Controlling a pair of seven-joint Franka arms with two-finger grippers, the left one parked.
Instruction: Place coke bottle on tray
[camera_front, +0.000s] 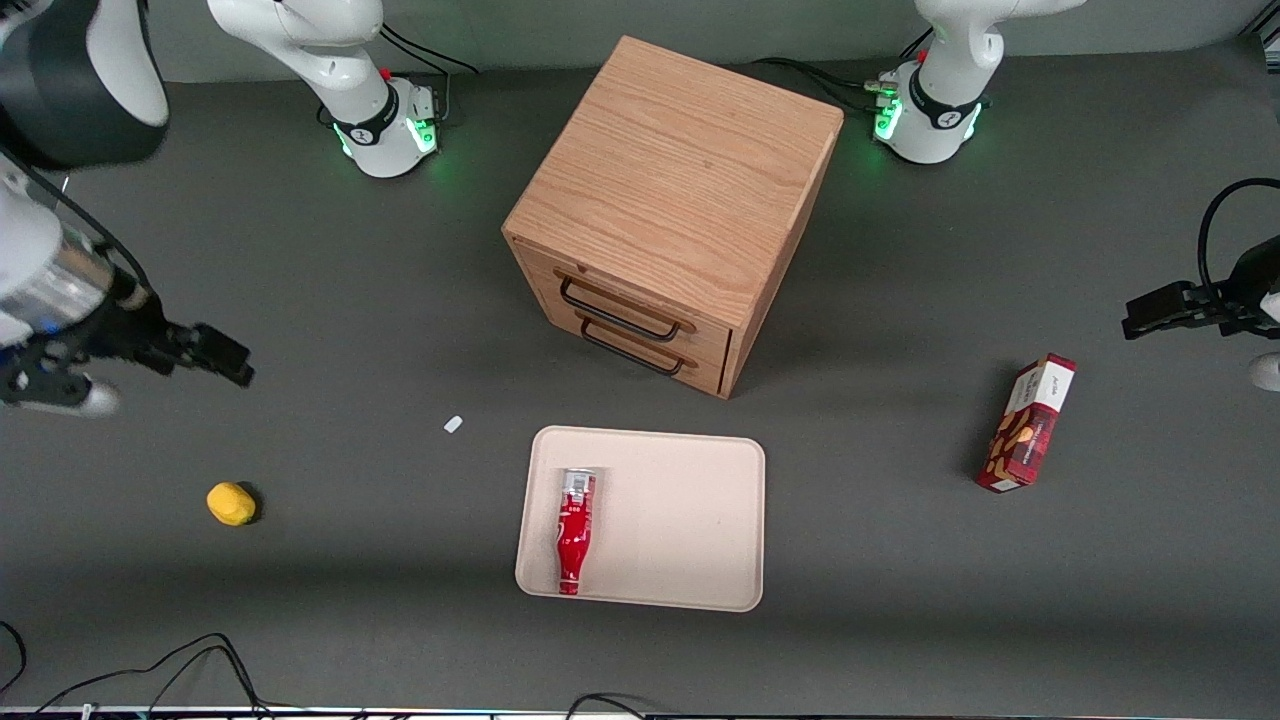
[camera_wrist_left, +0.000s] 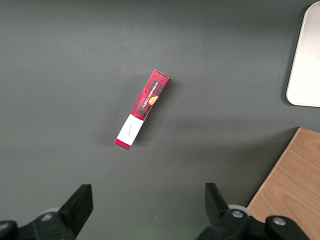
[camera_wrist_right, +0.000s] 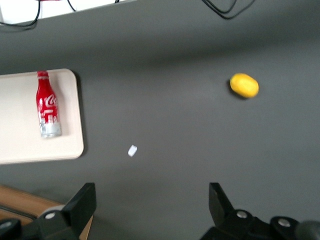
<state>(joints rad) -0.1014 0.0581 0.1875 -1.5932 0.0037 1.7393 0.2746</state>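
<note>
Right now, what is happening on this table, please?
Nothing is being held. The coke bottle lies on its side on the tray, near the tray's edge toward the working arm's end. The right arm's claw is open, off toward that end of the table, above the bare surface. A yellow fruit-like object and a small white scrap lie there too. A wooden drawer cabinet stands farther from the camera than the tray.

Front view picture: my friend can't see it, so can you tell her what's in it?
A red coke bottle lies flat on a beige tray, near the tray's edge toward the working arm. A wooden drawer cabinet stands farther from the camera. The open pincer hovers toward the working arm's end, above bare table near a yellow lemon.
</note>
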